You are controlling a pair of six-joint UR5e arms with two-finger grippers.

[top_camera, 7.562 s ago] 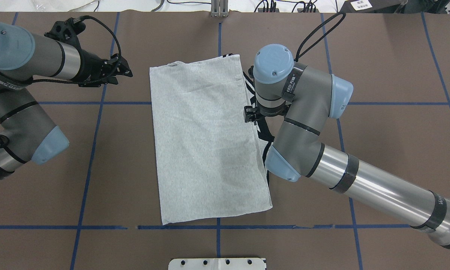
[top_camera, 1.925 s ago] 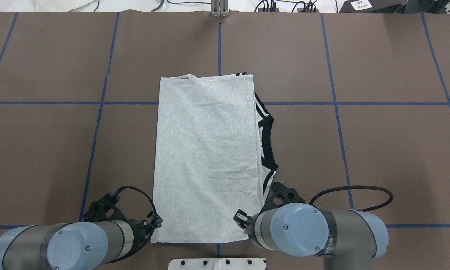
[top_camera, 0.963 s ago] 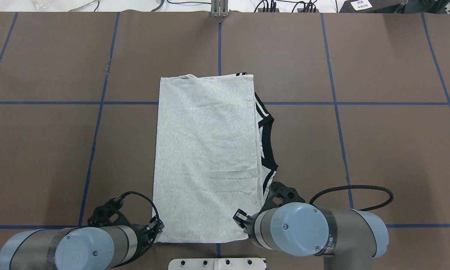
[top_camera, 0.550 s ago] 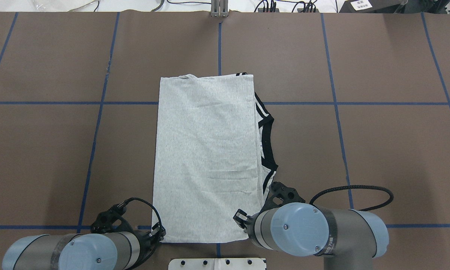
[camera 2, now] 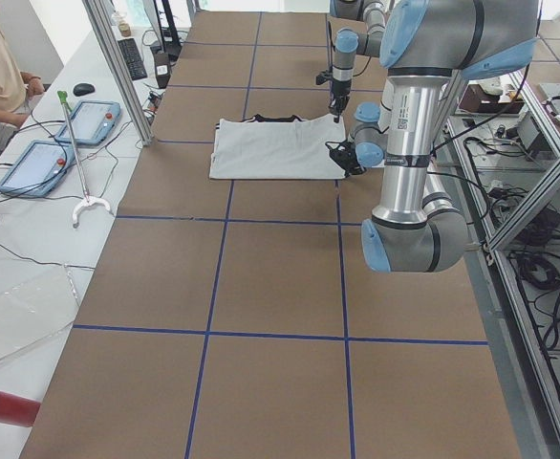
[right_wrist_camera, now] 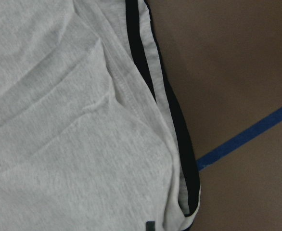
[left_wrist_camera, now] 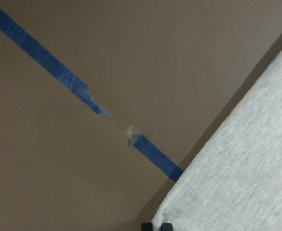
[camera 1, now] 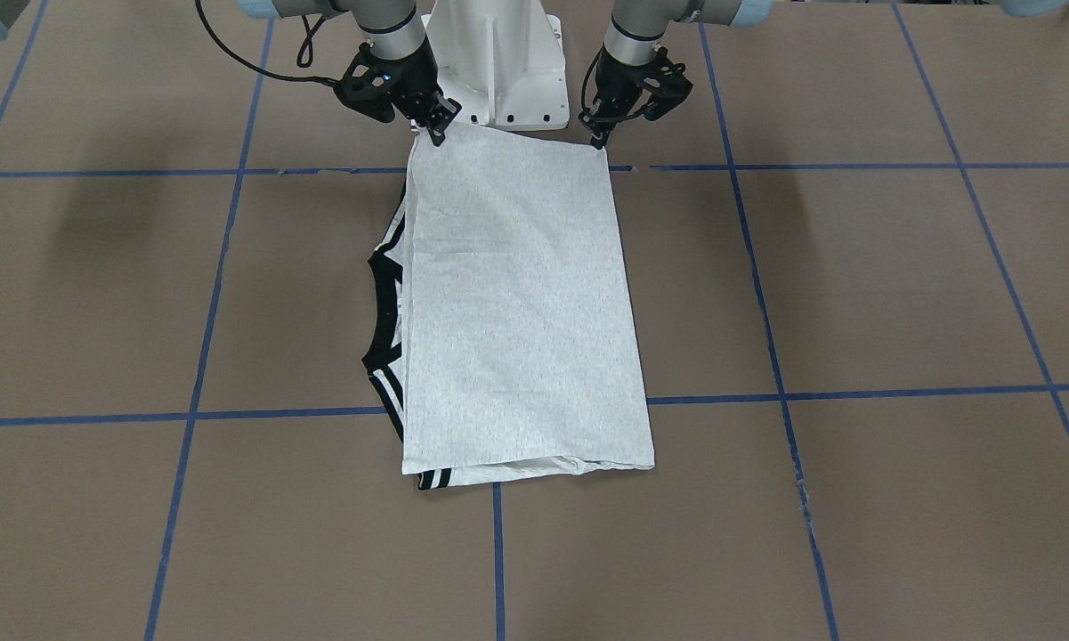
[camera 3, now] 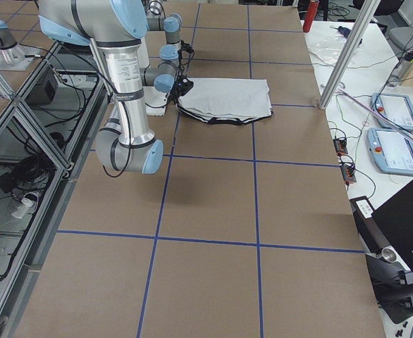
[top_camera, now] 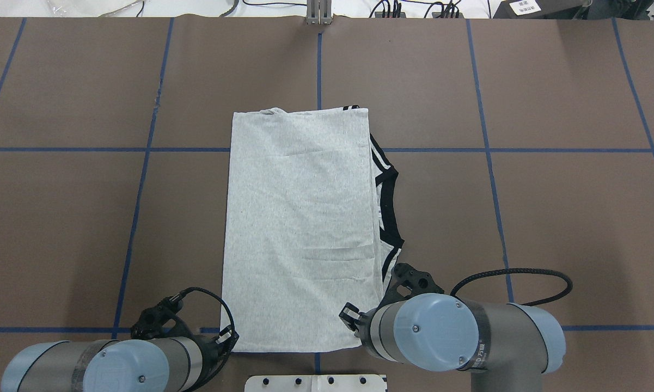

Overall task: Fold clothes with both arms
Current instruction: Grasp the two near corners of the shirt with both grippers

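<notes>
Left gripper [camera 1: 600,141] and right gripper [camera 1: 436,132] sit at the T-shirt [camera 1: 521,303] corners nearest the robot. They are clamped. The table [camera 1: 854,285] stretches wide beyond each edge.

The brown desk [top_camera: 550,218], marked into squares by blue tape [top_camera: 87,148], carries a folded grey T-shirt [top_camera: 299,228] lying flat, black trim along one long edge.

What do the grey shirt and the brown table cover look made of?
Light heather-grey T-shirt: soft matte knit, probably cotton jersey; flecked surface, soft creases, stitched hem. Flat brown table cover: looks like matte paper or card, no sheen; cannot tell which.
</notes>
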